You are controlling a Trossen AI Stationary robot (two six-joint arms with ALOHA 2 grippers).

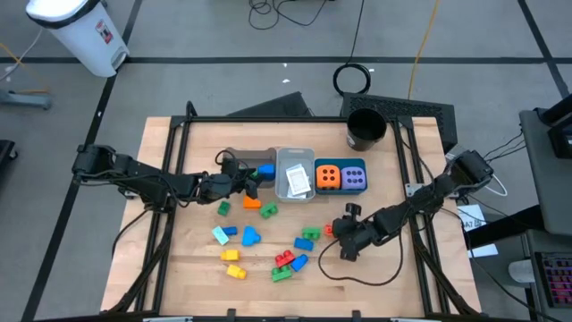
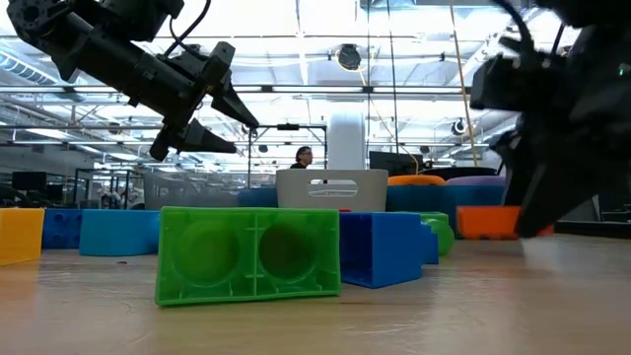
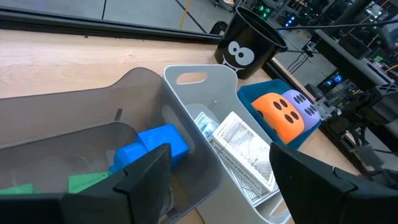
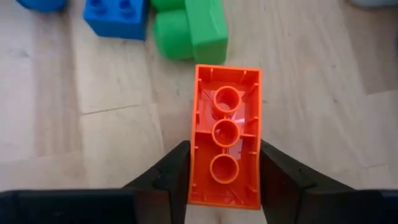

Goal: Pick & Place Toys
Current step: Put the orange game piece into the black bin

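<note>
In the high view the left gripper (image 1: 253, 182) sits left of centre, over the near end of the grey bin (image 1: 241, 158), its fingers apart and holding nothing. The left wrist view looks past those spread fingers into the bin, where a blue brick (image 3: 155, 146) lies in the lower left of the frame with a green brick (image 3: 87, 182) beside it. Right of the grey bin stands the clear bin (image 1: 295, 173) with flat white cards (image 3: 244, 150) in it, and right again the teal bin (image 1: 340, 176) with the orange dotted cube (image 1: 328, 177) and the purple dotted cube (image 1: 354, 178) side by side. The black round cup (image 1: 365, 128) stands above the bins, upper centre-right.

Loose bricks are scattered across the lower centre of the wooden table (image 1: 192, 268): a teal brick (image 1: 220, 235) and yellow bricks (image 1: 234, 265) toward the lower left, red and green ones lower centre.

The right gripper (image 1: 342, 234) is down at the table right of centre, with an orange brick (image 4: 226, 135) between its fingers. In the right wrist view the brick lies hollow side up in the centre of the frame, a finger against each long side; the fingers look closed on it, the brick held a little above the wood. Above it in that frame lie a green brick (image 4: 189, 28) and a blue brick (image 4: 117, 17), apart from the gripper.
</note>
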